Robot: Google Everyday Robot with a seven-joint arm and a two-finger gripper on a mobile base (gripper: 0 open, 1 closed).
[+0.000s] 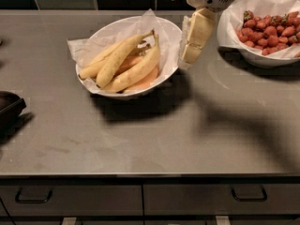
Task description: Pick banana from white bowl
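The white bowl [171,32], lined with crinkled white paper, stands on the grey counter left of centre. In it the banana [115,60], plump, nearly straight and pale yellow, lies diagonally on top with its dark stem tip pointing up and right. A longer curved yellow banana [138,69] lies in front of it and an orange-tinted fruit [146,81] below that. My gripper [188,60] hangs down from the top of the view, just off the bowl's right rim and above the counter. It holds nothing.
A white paper-lined bowl of red strawberries [262,57] stands at the back right, right of my gripper. A dark object [9,108] sits at the left edge. The counter's front edge [150,175] runs above drawers.
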